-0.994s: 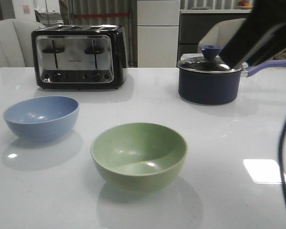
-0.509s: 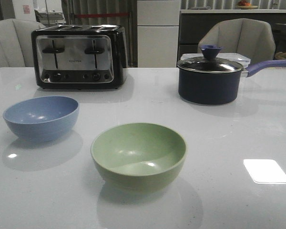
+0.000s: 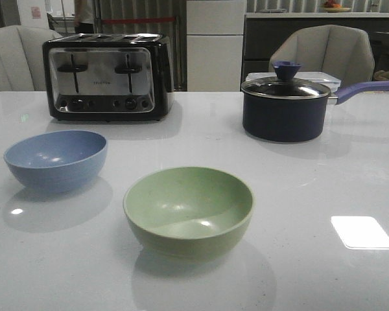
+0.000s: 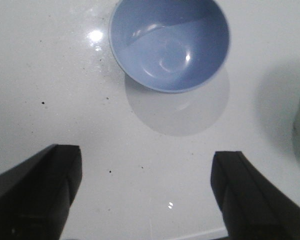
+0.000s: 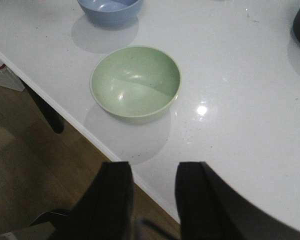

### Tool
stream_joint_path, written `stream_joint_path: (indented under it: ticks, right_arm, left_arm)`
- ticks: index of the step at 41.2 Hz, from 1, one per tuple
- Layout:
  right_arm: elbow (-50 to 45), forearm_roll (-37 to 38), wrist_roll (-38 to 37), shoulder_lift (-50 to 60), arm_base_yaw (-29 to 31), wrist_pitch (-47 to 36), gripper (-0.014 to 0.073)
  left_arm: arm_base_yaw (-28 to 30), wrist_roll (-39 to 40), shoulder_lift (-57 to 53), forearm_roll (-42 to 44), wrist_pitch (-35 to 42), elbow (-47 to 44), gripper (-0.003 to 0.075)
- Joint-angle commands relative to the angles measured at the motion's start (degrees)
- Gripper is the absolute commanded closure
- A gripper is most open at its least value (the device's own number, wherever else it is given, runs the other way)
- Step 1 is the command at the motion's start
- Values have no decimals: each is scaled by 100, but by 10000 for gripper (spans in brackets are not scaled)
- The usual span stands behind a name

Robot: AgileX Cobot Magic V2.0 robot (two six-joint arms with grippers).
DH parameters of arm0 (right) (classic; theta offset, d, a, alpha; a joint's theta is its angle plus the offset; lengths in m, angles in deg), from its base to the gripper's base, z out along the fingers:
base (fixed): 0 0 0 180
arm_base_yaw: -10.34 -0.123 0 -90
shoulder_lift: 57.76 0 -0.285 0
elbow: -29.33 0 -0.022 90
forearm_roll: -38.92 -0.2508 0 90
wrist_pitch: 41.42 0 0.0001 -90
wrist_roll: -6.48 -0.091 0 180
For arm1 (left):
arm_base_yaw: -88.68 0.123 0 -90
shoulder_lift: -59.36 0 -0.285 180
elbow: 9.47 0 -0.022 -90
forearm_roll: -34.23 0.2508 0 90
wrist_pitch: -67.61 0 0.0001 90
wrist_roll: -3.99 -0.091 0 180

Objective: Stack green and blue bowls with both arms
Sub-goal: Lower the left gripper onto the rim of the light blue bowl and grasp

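On the white counter (image 3: 311, 194) the green bowl (image 3: 188, 210) sits near the front edge, with the blue bowl (image 3: 56, 159) apart from it to the left, both upright and empty. The left pincer (image 4: 145, 197) hangs above the counter near the blue bowl, jaws wide apart and empty. The right pincer (image 5: 154, 197) hovers over the counter's edge near the green bowl, jaws slightly apart, gripping nothing.

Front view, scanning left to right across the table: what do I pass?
Dusty blue matte bowl → black and chrome four-slot toaster → pale sage green matte bowl → dark navy lidded saucepan.
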Motion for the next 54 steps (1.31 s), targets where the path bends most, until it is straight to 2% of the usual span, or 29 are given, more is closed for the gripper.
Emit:
stream_joint_path:
  ticks: [1, 15, 19, 30, 46, 54]
  right_arm:
    - [159, -58, 79, 3, 17, -358, 241]
    - [159, -58, 79, 3, 17, -358, 241]
    - [159, -58, 79, 3, 17, -358, 241]
    - [159, -58, 79, 3, 17, -358, 241]
    - [159, -58, 79, 3, 17, -358, 241]
    - [159, -58, 79, 3, 17, -358, 241]
  left_arm:
    - [119, 70, 603, -181, 236, 582, 141]
    - [119, 70, 2739, -54, 368, 1934, 143]
    - [119, 70, 3140, 25, 451, 2163, 173]
    - [119, 70, 3738, 25, 914, 2343, 330]
    - [119, 70, 3760, 136, 608, 2358, 619]
    - [106, 50, 3609, 136, 135, 2542, 627]
